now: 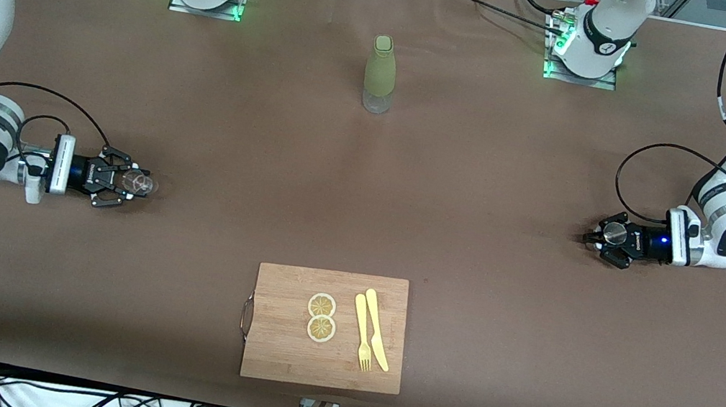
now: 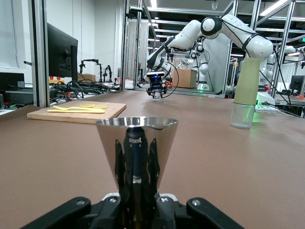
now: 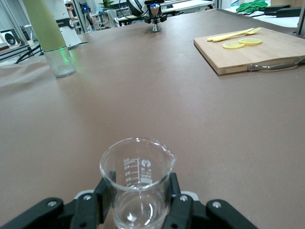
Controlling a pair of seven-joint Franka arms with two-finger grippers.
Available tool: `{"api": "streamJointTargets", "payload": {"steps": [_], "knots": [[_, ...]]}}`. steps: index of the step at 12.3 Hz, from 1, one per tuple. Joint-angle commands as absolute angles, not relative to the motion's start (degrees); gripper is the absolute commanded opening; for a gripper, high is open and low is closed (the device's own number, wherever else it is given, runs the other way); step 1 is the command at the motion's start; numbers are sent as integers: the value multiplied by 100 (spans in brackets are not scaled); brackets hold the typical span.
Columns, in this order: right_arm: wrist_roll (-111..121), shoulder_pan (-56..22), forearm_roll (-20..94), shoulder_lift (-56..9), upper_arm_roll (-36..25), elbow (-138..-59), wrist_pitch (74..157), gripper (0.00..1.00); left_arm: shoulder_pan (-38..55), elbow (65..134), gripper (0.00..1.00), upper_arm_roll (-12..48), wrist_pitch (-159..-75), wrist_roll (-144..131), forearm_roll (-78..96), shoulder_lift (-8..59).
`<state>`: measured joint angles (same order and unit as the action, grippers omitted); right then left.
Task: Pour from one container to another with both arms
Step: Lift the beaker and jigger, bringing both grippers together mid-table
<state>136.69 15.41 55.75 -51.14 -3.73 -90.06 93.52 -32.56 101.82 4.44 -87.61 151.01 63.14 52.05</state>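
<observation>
Evidently readied for pouring, the left gripper [image 1: 609, 237] clamps a metal cup [image 2: 137, 143] and the right gripper [image 1: 127, 181] a glass beaker [image 3: 136, 183], both low at opposite table ends, well apart from the cutting board [image 1: 282, 344].

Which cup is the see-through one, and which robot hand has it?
The glass beaker is see-through, with measuring marks on its side. The right hand grips it. The left hand grips a shiny metal cup instead.

Both arms bend low over the bench, one at each end. The left gripper [image 1: 601, 240] has its jaws squeezed tight. The right gripper [image 1: 127, 183] has its jaws about half open.
</observation>
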Motion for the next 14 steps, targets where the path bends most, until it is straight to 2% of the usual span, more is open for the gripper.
{"api": "streamJointTargets", "payload": {"steps": [1,6,10,14], "knots": [[13378,1468,5458,-4966,-360,-8991,9369,27,-3156,10283,0,413,-8666,15197,6530,4966],[12728,968,5335,-4519,-352,-8982,9378,27,-2656,10327,0,422,-8666,14959,7003,4808],[12026,362,5326,-4097,-290,-8991,9711,27,-2076,10485,0,413,-8753,14854,7609,4729],[11182,-306,5081,-3710,-272,-8991,10176,27,-1382,10889,0,422,-9306,14853,8470,4491]]}}
